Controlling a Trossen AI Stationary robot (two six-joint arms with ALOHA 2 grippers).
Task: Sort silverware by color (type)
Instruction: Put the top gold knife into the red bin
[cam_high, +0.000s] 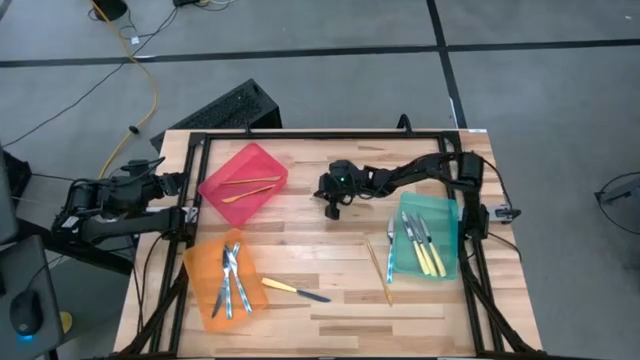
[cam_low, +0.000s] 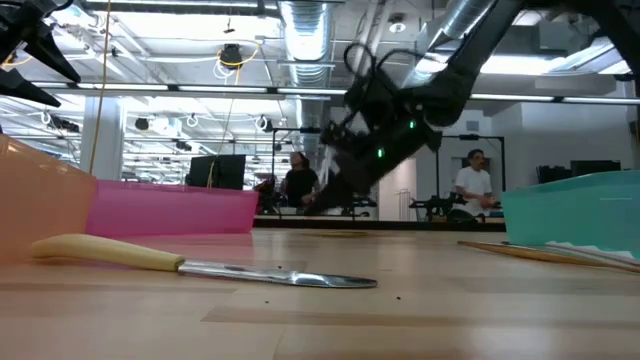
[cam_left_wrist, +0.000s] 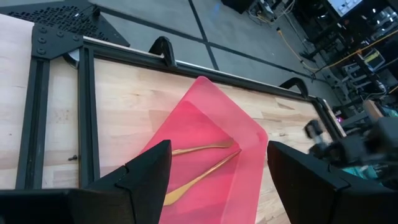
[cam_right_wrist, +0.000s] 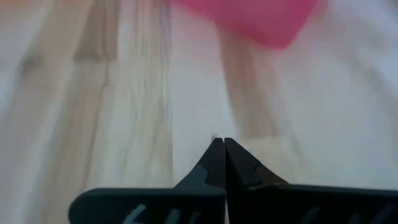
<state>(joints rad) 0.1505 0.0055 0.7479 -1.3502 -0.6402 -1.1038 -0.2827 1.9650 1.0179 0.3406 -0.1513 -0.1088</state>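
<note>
1. Right end effector (cam_high: 332, 207) hangs over the middle of the wooden tabletop (cam_high: 330, 300), arm reaching in from the right rail. In the right wrist view its fingers (cam_right_wrist: 214, 163) are pressed tip to tip, nothing between them.
2. Red bin (cam_high: 244, 183) sits just to its left; two gold pieces (cam_high: 250, 187) lie inside.
3. Green bin (cam_high: 428, 235) lies to its right and nearer the front edge, holding yellow-handled pieces (cam_high: 427, 250).
4. Beside the green bin, on the end effector's side, a silvery-blue knife (cam_high: 390, 250) and a gold piece (cam_high: 379, 270) lie loose on the wood.
5. Yellow-handled knife (cam_high: 295, 290) lies loose in front of the end effector, toward the front edge, between the orange and green bins.
6. Orange bin (cam_high: 222, 280) stands front-left of the end effector with silvery-blue pieces (cam_high: 232, 275) in it.
7. Left end effector (cam_high: 160, 183) waits at the table's left edge beside the red bin; fingers (cam_left_wrist: 143, 177) spread wide, empty.
</note>
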